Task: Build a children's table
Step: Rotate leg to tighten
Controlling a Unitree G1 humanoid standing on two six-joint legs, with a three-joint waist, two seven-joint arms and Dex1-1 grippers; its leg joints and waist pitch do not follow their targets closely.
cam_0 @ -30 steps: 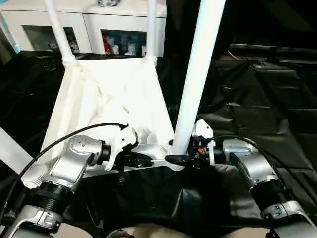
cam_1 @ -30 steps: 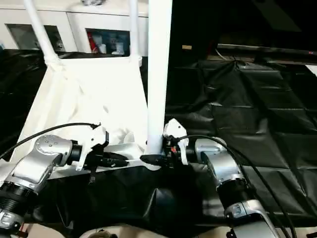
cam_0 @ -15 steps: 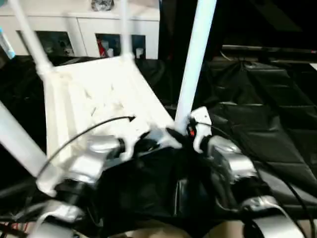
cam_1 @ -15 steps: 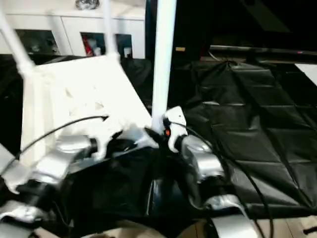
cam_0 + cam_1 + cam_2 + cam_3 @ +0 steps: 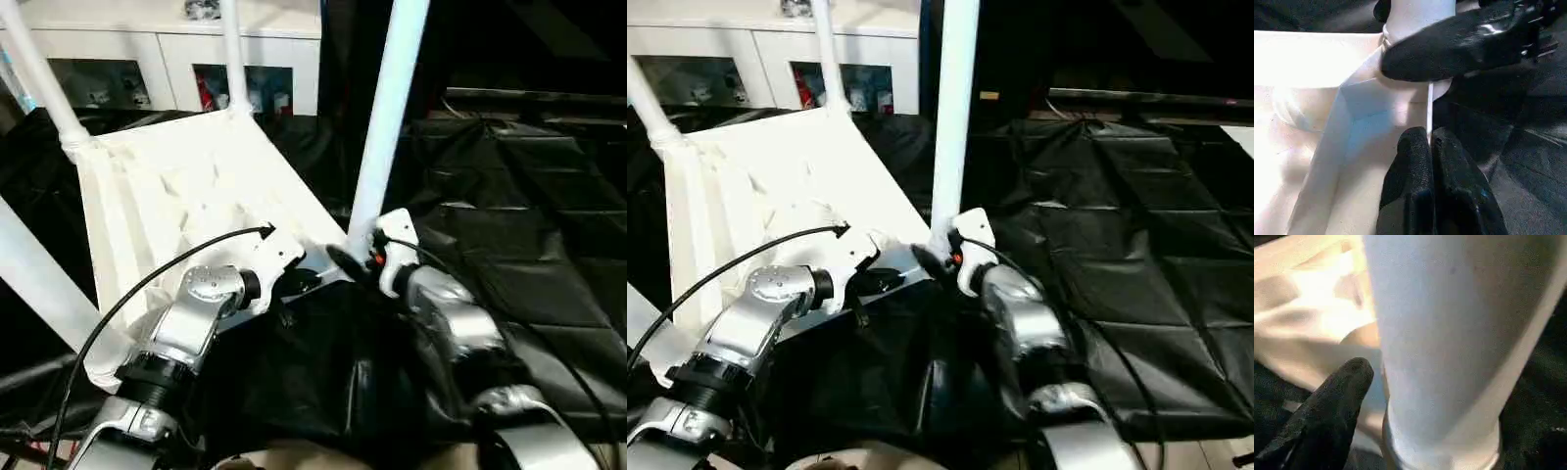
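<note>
The white tabletop [image 5: 176, 196] lies upside down and tilted, ribbed underside up. Tube legs rise from its corners: two far ones [image 5: 39, 78] [image 5: 233, 49], one at the near left [image 5: 34, 284], and one at the near right [image 5: 387, 117]. My left gripper [image 5: 312, 279] is shut on the thin rim of the tabletop beside the near-right corner socket; in the left wrist view its fingers [image 5: 1415, 161] pinch that rim [image 5: 1428, 112]. My right gripper [image 5: 345, 262] is half open at the foot of the near-right leg [image 5: 1449, 333], with one finger [image 5: 1327, 416] beside it.
Crumpled black sheeting [image 5: 509, 196] covers the surface all around the tabletop. A white glass-door cabinet [image 5: 167, 69] stands behind the far legs. A black cable [image 5: 147, 284] arcs over my left forearm.
The tabletop's near-right corner has moved away from me, and its far end has swung left. Both grippers went along with it, the left keeping its hold and the right now opening.
</note>
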